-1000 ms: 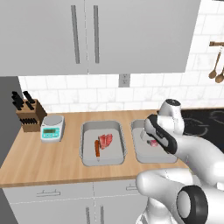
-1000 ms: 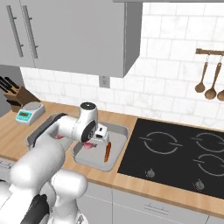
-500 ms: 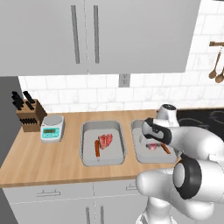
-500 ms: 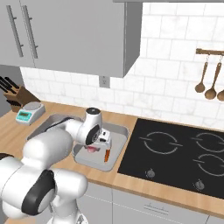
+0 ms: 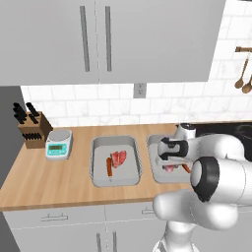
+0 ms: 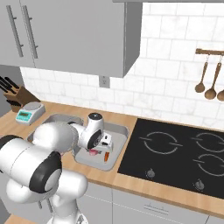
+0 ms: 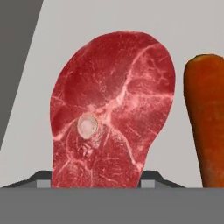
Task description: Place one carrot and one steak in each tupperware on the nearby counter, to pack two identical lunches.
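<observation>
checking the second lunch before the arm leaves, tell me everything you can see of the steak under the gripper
The steak is a raw red slab, marbled with pale fat lines and a small round white bone near its lower middle. It is held in the gripper just over the grey floor of the right tupperware, beside a carrot, with a narrow gap between them. In the hand view its near end sits between the dark fingertips of the gripper.

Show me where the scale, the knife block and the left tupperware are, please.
scale [image 5: 58, 145]: left base view, on its top plate.
knife block [image 5: 33, 132]: left base view, on its wooden front.
left tupperware [image 5: 115, 141]: left base view, on its far rim.
</observation>
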Tool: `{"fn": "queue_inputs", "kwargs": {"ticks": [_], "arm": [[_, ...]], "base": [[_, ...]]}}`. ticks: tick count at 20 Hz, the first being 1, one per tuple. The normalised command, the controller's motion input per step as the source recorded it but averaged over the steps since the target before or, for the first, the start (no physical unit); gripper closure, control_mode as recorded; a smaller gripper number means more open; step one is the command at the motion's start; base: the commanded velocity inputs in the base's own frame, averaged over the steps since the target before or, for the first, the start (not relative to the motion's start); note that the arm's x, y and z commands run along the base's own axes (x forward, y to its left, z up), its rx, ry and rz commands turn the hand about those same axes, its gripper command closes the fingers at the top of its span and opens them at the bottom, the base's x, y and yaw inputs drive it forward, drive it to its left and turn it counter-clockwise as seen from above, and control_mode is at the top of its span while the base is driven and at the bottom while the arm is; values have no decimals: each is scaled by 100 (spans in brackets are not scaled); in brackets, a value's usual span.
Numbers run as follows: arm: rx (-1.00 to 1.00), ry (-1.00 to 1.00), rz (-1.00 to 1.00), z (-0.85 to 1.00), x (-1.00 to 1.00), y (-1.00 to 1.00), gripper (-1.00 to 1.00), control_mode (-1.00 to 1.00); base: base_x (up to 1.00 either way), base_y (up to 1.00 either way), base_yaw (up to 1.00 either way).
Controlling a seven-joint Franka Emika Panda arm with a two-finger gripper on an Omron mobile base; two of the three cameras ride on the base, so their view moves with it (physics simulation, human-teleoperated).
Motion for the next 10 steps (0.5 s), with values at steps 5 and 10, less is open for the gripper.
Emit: {"fn": "queue_inputs", "kwargs": {"ticks": [5, 10], "arm": [[0, 0, 0, -1, 33, 0, -100, -100], [0, -2, 0, 1, 2, 0, -100, -100]], "base": [[0, 0, 0], [0, 0, 0]]}}
